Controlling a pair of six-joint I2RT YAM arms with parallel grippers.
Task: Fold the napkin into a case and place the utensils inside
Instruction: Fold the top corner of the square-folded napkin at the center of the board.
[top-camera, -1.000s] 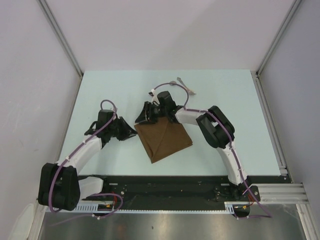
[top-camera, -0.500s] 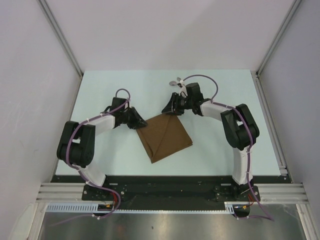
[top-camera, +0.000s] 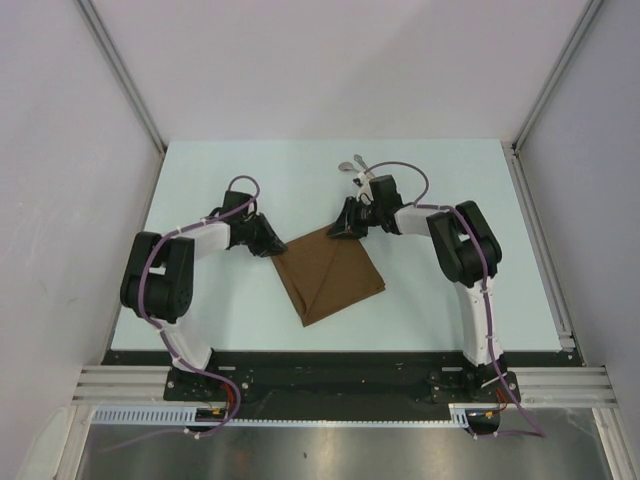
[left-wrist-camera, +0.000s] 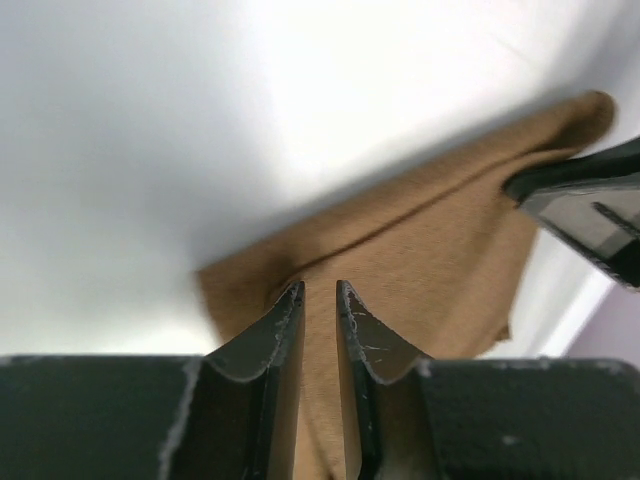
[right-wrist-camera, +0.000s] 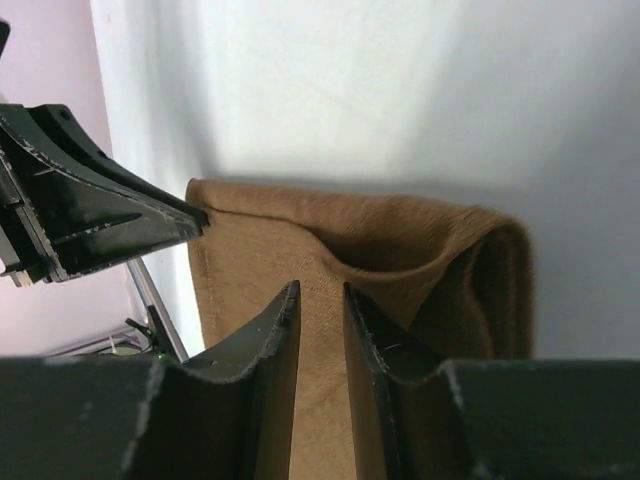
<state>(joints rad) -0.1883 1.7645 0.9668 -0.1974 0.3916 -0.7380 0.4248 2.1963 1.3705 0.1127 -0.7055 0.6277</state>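
Left wrist view: left hand (left-wrist-camera: 318, 288) narrow, still slightly open at napkin (left-wrist-camera: 440, 240) corner; right hand (right-wrist-camera: 321, 290) likewise. Risk: shallow pinch could slip, skewing fold.

The right gripper (right-wrist-camera: 322, 292) comes into the frame from 6 o'clock, with two dark fingers. Its jaws are almost together, and only a narrow slit is between them. Brown cloth of the napkin (right-wrist-camera: 255, 250) fills this slit. The napkin lies on the pale table (right-wrist-camera: 400, 90), which takes the whole part toward 12 o'clock. Toward 3 o'clock the cloth rises in a soft fold with a rounded end. From 9 o'clock the left gripper (right-wrist-camera: 185, 214) reaches in, and its pointed tip touches the napkin's corner at 10 o'clock. Behind it are a pinkish wall (right-wrist-camera: 40, 60) and a thin metal rail (right-wrist-camera: 150, 300).
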